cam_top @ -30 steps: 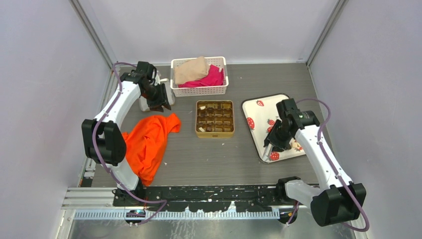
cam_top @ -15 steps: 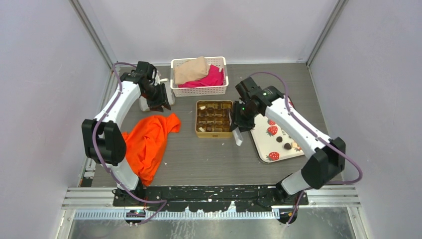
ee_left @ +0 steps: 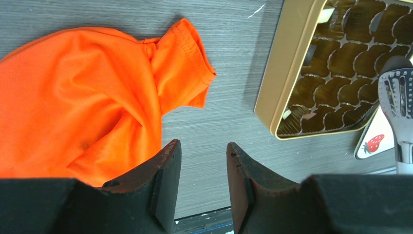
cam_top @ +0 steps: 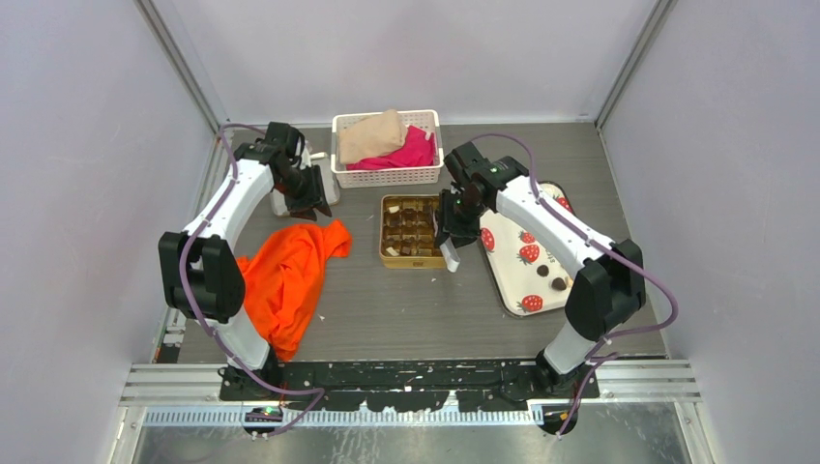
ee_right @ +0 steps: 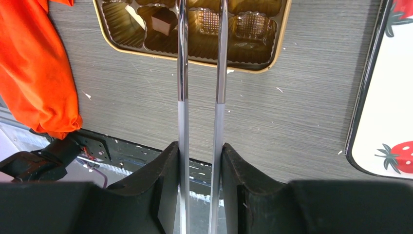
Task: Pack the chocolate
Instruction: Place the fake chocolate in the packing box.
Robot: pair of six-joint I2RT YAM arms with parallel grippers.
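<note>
The right claw (ee_right: 200, 148) is clenched on a pair of metal tongs (ee_right: 182, 73). The two thin arms of the tongs reach out across the near rim of the gold tin (ee_left: 280, 73). Some of the chocolate (ee_right: 163, 22) sits in the tin's brown cups, with one square dark piece just left of the tong arms. Two more dark pieces lie on the strawberry tray (cam_top: 512, 278), just beside the tin on its right. The left claw (ee_left: 201, 151) hangs released, with nothing between its fingers, over the grey table (cam_top: 406, 309) next to an orange shirt (ee_left: 73, 97).
</note>
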